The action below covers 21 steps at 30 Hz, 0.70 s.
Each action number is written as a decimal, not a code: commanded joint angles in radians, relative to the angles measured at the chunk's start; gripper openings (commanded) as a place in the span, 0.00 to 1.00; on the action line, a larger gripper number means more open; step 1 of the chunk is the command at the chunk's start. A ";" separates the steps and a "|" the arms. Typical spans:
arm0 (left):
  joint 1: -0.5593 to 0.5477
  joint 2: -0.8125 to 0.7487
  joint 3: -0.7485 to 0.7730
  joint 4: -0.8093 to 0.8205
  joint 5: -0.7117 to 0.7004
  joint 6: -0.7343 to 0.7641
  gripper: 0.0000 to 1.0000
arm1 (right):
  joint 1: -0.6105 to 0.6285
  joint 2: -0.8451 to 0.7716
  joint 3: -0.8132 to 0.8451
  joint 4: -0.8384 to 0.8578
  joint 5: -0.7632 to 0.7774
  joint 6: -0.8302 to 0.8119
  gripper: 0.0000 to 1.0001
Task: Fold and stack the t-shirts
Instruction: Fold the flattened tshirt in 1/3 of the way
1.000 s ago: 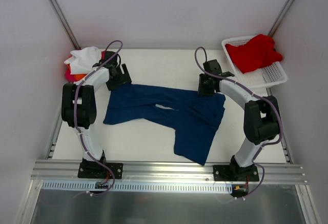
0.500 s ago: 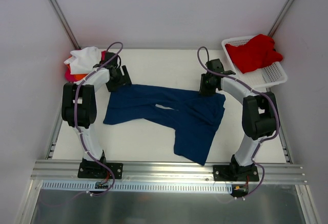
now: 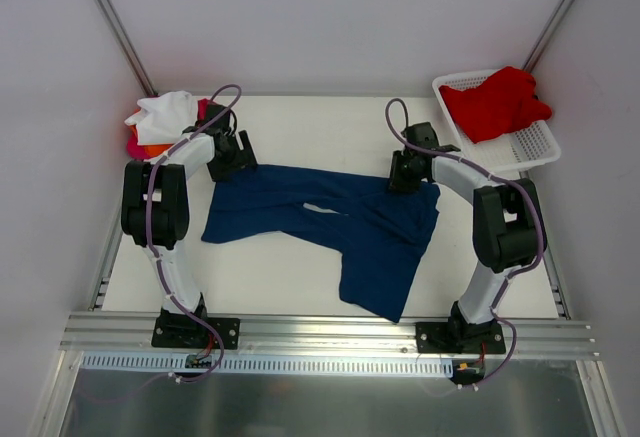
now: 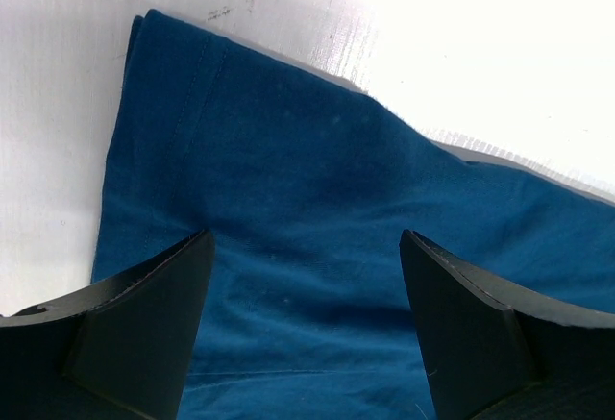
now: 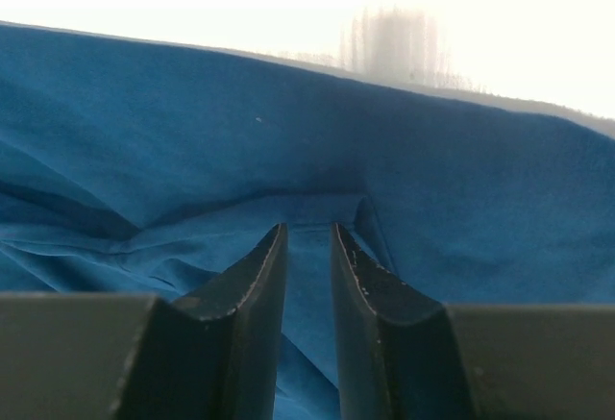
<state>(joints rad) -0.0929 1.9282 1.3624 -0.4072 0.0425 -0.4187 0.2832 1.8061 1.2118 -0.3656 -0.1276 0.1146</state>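
**Grippers set on the far edge of the navy shirt**

Left gripper [image 4: 306,237] has its fingers spread wide and holds nothing. It hangs low over the far left corner of the navy t-shirt [image 3: 330,222], where a stitched hem shows in the left wrist view. The right gripper [image 5: 308,233] is at the far right edge of the same shirt. Its fingers are almost together, with only a thin slit between them. The cloth puckers just at their tips, so I judge that a small fold is pinched there.

The shirt lies spread across the middle of the table [image 3: 300,127], wrinkled, with one part reaching toward the near edge. Both arms stand at its two far corners, probably so that the edge can be lifted evenly for a fold.

A red t-shirt [image 3: 495,102] waits in the white basket [image 3: 538,147] at the far right. A white t-shirt [image 3: 165,109] lies on a small pile at the far left corner.

No brand, label or writing can be read; no print is visible on the navy cloth.
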 commanded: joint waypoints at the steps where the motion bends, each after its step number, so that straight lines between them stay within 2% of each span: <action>1: -0.013 -0.015 -0.009 -0.010 0.002 0.018 0.79 | -0.022 -0.031 -0.021 0.019 -0.017 -0.007 0.28; 10: -0.013 -0.012 -0.014 -0.010 0.000 0.021 0.79 | -0.071 -0.048 -0.046 0.020 -0.017 -0.027 0.34; 21: -0.013 -0.003 -0.013 -0.010 -0.004 0.023 0.79 | -0.075 -0.021 -0.067 0.065 -0.083 -0.006 0.30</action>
<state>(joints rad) -0.0929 1.9282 1.3586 -0.4068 0.0433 -0.4095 0.2108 1.8057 1.1591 -0.3271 -0.1707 0.1036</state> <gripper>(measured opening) 0.789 0.302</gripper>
